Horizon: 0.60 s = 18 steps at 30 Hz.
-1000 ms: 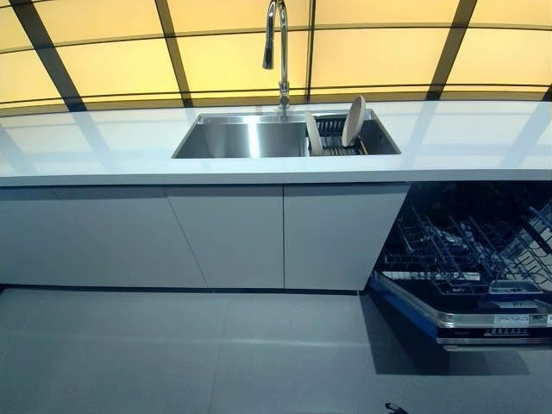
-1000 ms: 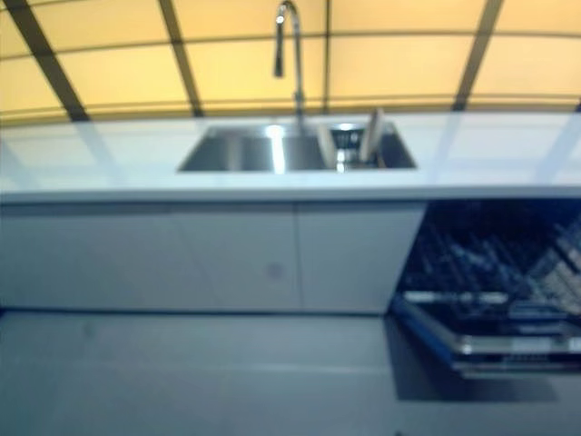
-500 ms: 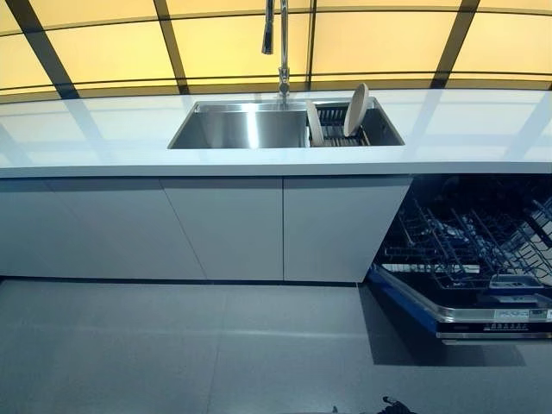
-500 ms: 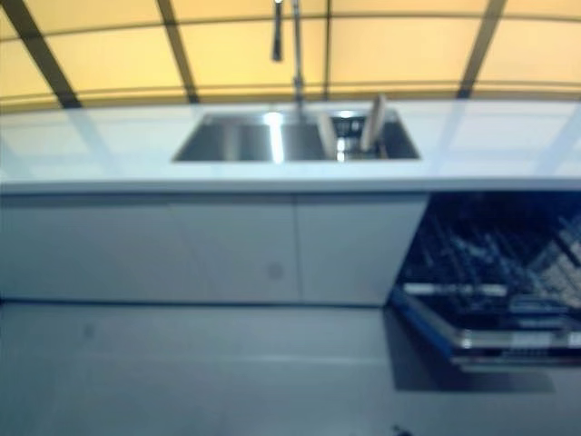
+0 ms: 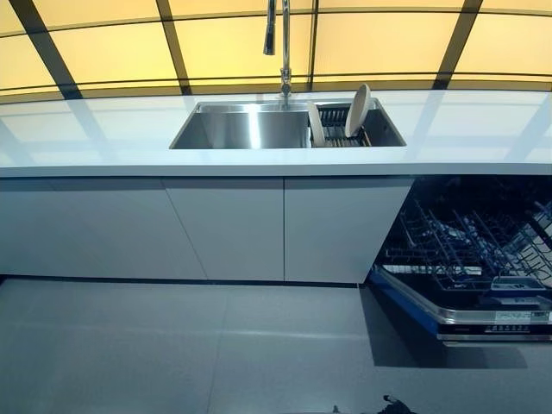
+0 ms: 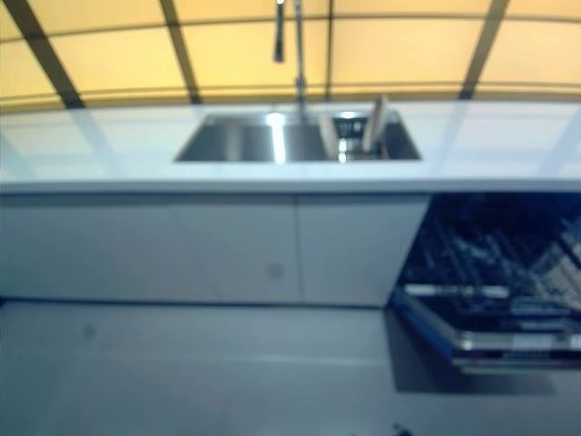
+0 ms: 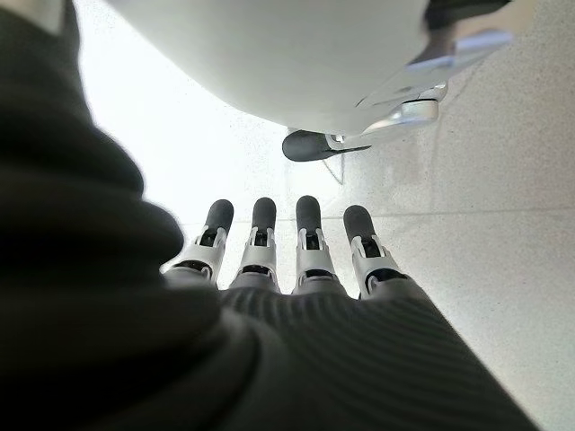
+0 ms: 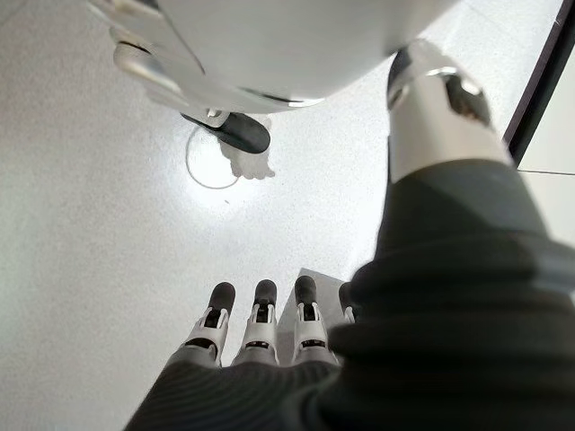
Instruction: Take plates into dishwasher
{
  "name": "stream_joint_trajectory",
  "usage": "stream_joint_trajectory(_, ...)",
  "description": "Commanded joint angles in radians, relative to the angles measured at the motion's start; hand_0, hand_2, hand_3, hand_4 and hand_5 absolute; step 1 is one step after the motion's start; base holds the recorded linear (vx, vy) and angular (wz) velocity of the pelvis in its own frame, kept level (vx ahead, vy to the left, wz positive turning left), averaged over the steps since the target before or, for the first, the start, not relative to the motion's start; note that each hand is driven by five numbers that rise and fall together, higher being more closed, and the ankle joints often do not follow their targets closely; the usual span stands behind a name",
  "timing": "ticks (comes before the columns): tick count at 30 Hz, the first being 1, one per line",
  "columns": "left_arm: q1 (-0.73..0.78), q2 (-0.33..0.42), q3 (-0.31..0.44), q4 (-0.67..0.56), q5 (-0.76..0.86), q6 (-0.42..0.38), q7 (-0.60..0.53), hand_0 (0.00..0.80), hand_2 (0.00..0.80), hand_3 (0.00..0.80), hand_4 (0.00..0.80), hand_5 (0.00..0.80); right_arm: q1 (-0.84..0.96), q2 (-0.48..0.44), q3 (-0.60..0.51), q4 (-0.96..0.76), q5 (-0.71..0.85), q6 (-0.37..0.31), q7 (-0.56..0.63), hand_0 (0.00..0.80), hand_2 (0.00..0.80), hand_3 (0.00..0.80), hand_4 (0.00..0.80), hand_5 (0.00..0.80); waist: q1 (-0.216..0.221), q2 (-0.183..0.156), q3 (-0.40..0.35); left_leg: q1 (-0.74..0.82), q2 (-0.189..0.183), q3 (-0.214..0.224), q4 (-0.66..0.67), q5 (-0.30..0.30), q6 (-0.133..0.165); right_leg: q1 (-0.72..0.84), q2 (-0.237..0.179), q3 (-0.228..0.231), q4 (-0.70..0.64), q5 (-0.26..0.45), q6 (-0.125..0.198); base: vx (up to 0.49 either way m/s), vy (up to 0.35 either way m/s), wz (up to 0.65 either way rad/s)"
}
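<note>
We are at the very start: nothing is loaded yet. Our left hand (image 7: 269, 260) hangs with fingers straight and apart, holding nothing. On the table (image 5: 86, 142), in the sink (image 5: 241, 129) toward its right end, two plates (image 5: 356, 110) stand on edge in a rack. Lower right, the dishwasher (image 5: 466, 267) is open (its rack looks plate-free). Our right hand (image 8: 260, 332) is likewise slack and unladen. The door's print is unreadable.
</note>
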State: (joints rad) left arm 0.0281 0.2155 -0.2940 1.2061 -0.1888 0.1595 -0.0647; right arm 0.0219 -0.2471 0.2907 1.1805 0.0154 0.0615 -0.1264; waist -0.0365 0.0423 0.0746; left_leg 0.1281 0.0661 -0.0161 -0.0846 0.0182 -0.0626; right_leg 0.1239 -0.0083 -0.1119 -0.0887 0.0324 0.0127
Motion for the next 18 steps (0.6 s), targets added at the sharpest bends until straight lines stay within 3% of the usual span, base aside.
stream_joint_trajectory(1, -0.07, -0.007, -0.01, 0.033, 0.003, -0.015, 0.015, 0.0, 0.0, 0.0, 0.0, 0.0, -0.062, 0.011, 0.032, 0.012, -0.018, -0.03, -0.005, 0.0, 0.0, 0.0, 0.0, 0.0, 0.015, -0.054, 0.045, 0.009, -0.091, 0.025, 0.019, -0.036, 0.074, 0.006, 0.018, 0.027, 0.086, -0.081, 0.017, 0.047, -0.029, 0.04)
stream_joint_trajectory(6, -0.072, -0.006, 0.004, 0.028, -0.025, -0.057, 0.049, 0.0, 0.0, 0.0, 0.0, 0.0, -0.08, 0.003, 0.037, 0.012, -0.058, -0.052, -0.037, 0.0, 0.0, 0.0, 0.0, 0.0, 0.014, -0.06, 0.056, -0.02, -0.086, 0.031, 0.108, -0.067, 0.072, -0.019, 0.01, 0.021, 0.133, -0.101, 0.0, 0.037, -0.02, 0.02)
stream_joint_trajectory(7, -0.075, -0.005, 0.018, 0.028, -0.039, -0.061, 0.058, 0.0, 0.0, 0.0, 0.0, 0.0, -0.088, 0.0, 0.045, 0.003, -0.065, -0.042, -0.054, 0.0, 0.0, 0.0, 0.0, 0.0, 0.019, -0.076, 0.067, -0.064, -0.083, 0.047, 0.23, -0.087, 0.073, -0.038, -0.006, 0.012, 0.171, -0.11, -0.013, -0.012, -0.07, 0.02)
stream_joint_trajectory(9, -0.076, -0.003, 0.042, 0.037, -0.061, -0.074, 0.059, 0.0, 0.0, 0.0, 0.0, 0.0, -0.095, -0.014, 0.063, -0.009, -0.082, -0.039, -0.031, 0.0, 0.0, 0.0, 0.0, 0.0, 0.031, -0.102, 0.093, -0.188, -0.083, 0.063, 0.484, -0.058, 0.074, -0.056, -0.023, 0.004, 0.211, -0.121, -0.041, 0.007, -0.111, 0.02)
stream_joint_trajectory(11, -0.067, -0.006, 0.076, 0.043, -0.136, -0.078, 0.052, 0.0, 0.0, 0.0, 0.0, 0.0, -0.096, -0.024, 0.074, -0.013, -0.126, -0.026, 0.024, 0.0, 0.0, 0.0, 0.0, 0.0, 0.055, -0.101, 0.131, -0.337, -0.097, 0.076, 0.609, 0.013, 0.065, -0.046, -0.009, 0.028, 0.245, -0.139, -0.059, 0.11, -0.091, -0.04)
stream_joint_trajectory(12, -0.066, -0.007, 0.08, 0.043, -0.141, -0.077, 0.055, 0.0, 0.0, 0.0, 0.0, 0.0, -0.096, -0.025, 0.075, -0.012, -0.141, -0.015, 0.036, 0.0, 0.0, 0.0, 0.0, 0.0, 0.06, -0.097, 0.137, -0.356, -0.098, 0.075, 0.619, 0.02, 0.063, -0.043, -0.004, 0.034, 0.25, -0.143, -0.059, 0.238, -0.038, -0.05)
stream_joint_trajectory(15, -0.022, 0.0, 0.118, 0.058, -0.127, -0.075, 0.074, 0.0, 0.0, 0.0, 0.0, 0.0, -0.096, -0.03, 0.077, 0.034, -0.159, -0.011, 0.063, 0.0, 0.0, 0.0, 0.0, 0.0, 0.135, -0.027, 0.163, -0.407, -0.067, 0.09, 0.248, 0.215, -0.005, 0.082, 0.078, 0.085, 0.216, -0.183, -0.032, 0.431, 0.021, -0.22)
stream_joint_trajectory(16, -0.018, 0.002, 0.12, 0.06, -0.123, -0.069, 0.075, 0.0, 0.0, 0.0, 0.0, 0.0, -0.096, -0.03, 0.075, 0.036, -0.156, -0.005, 0.069, 0.0, 0.0, 0.0, 0.0, 0.0, 0.143, -0.026, 0.165, -0.408, -0.066, 0.088, 0.212, 0.233, -0.009, 0.101, 0.079, 0.092, 0.208, -0.186, -0.029, 0.45, 0.06, -0.5)
stream_joint_trajectory(17, 0.002, 0.003, 0.123, 0.068, -0.122, -0.061, 0.082, 0.0, 0.0, 0.0, 0.0, 0.0, -0.099, -0.03, 0.074, 0.048, -0.143, 0.005, 0.085, 0.0, 0.0, 0.0, 0.0, 0.0, 0.179, -0.016, 0.16, -0.445, -0.055, 0.046, 0.087, 0.303, -0.035, 0.159, 0.087, 0.133, 0.192, -0.198, -0.021, 0.399, 0.064, -0.57)
stream_joint_trajectory(18, 0.015, 0.003, 0.13, 0.071, -0.117, -0.052, 0.087, 0.0, 0.0, 0.0, 0.0, 0.0, -0.1, -0.03, 0.072, 0.054, -0.124, 0.016, 0.083, 0.0, 0.0, 0.0, 0.0, 0.0, 0.195, -0.023, 0.162, -0.45, -0.061, 0.037, 0.053, 0.323, -0.039, 0.195, 0.078, 0.157, 0.186, -0.214, -0.016, 0.463, 0.115, -0.48)
